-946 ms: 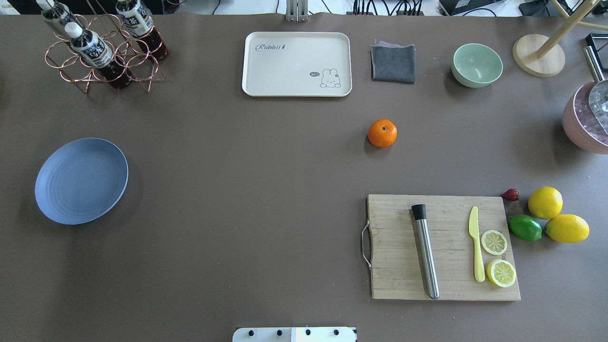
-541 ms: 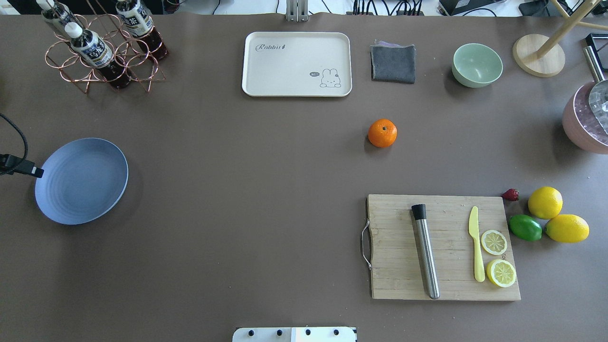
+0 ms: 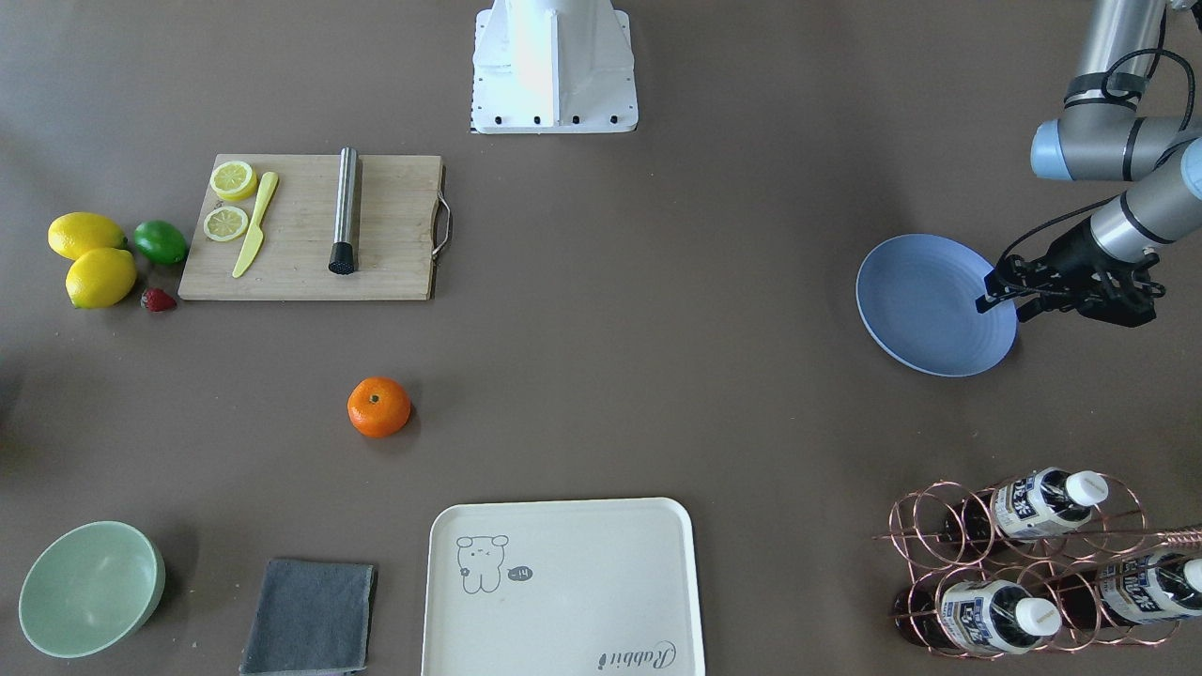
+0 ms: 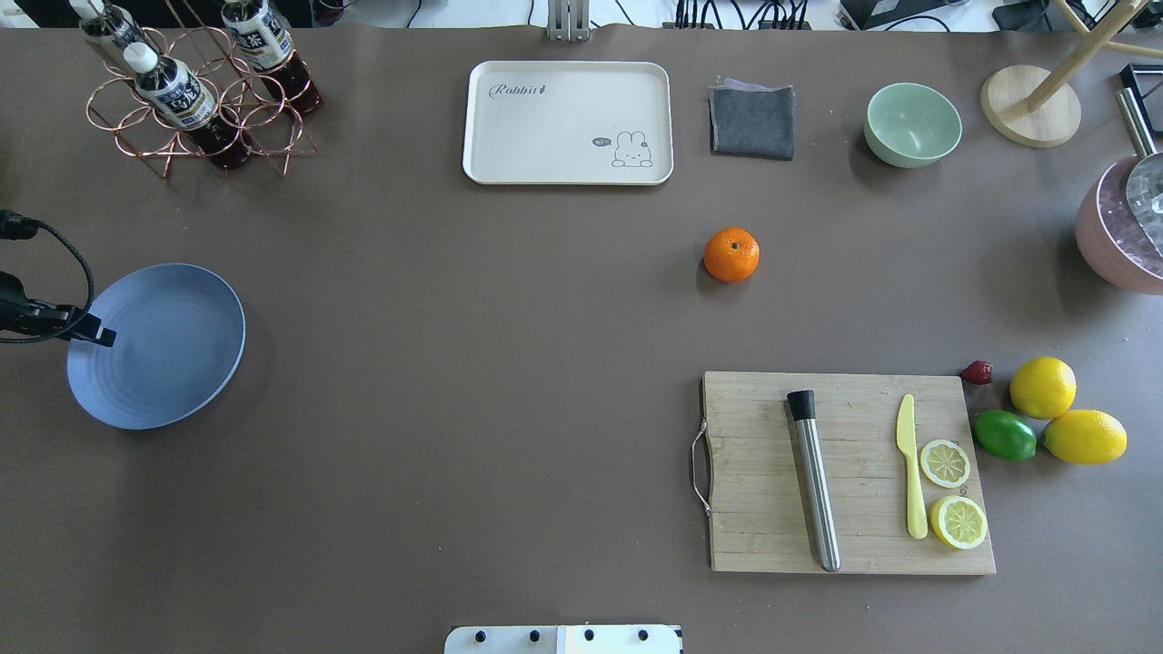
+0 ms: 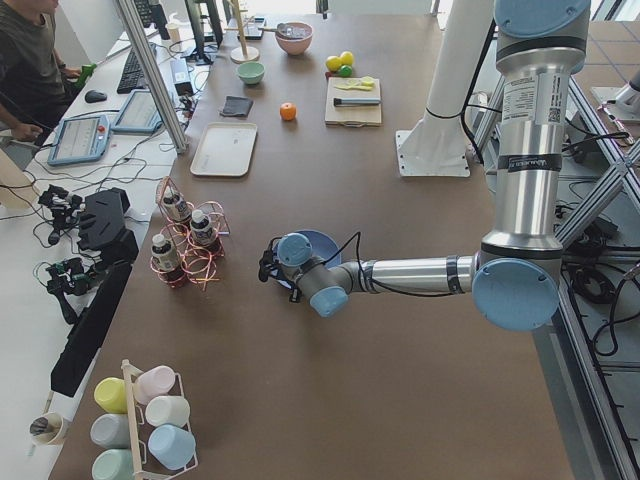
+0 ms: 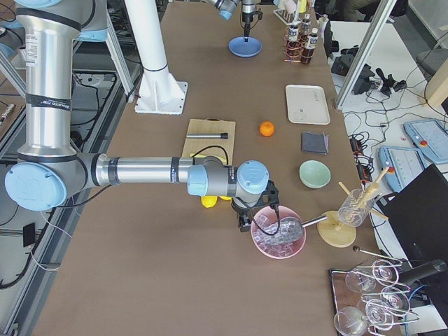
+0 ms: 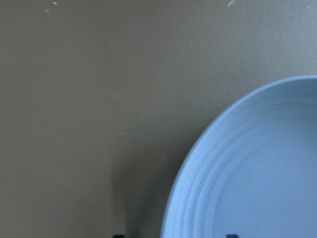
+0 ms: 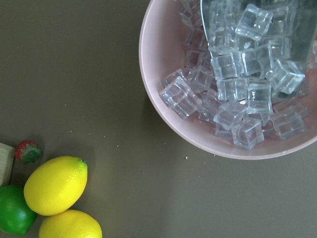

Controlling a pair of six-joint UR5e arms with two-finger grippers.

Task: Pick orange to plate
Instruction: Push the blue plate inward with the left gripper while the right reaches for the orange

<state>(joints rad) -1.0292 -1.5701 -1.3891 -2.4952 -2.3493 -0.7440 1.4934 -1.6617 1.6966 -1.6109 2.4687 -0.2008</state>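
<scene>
The orange (image 4: 731, 254) (image 3: 379, 407) rests alone on the brown table, right of centre in the overhead view, far from both grippers. At the table's left lies the pale blue plate (image 4: 168, 363) (image 3: 925, 319), nothing on it. My left gripper (image 4: 102, 337) (image 3: 988, 291) hovers over the plate's outer rim; the left wrist view shows the rim (image 7: 198, 163) and two dark fingertips set wide apart, so it is open and holds nothing. My right gripper (image 6: 246, 217) shows only in the exterior right view, beside the pink bowl of ice (image 8: 163, 114); it is open and holds nothing.
A cutting board (image 4: 763, 509) with muddler, yellow knife and lemon halves sits at the near right, two lemons (image 4: 1043, 387) and a lime (image 4: 1005, 435) beside it. Cream tray (image 4: 568, 123), grey cloth (image 4: 752, 120), mint bowl (image 4: 912, 124) and bottle rack (image 4: 195, 100) line the far edge.
My left gripper came in from the overhead view's left edge and moved rightward over the plate's rim. The orange and plate have not moved.
</scene>
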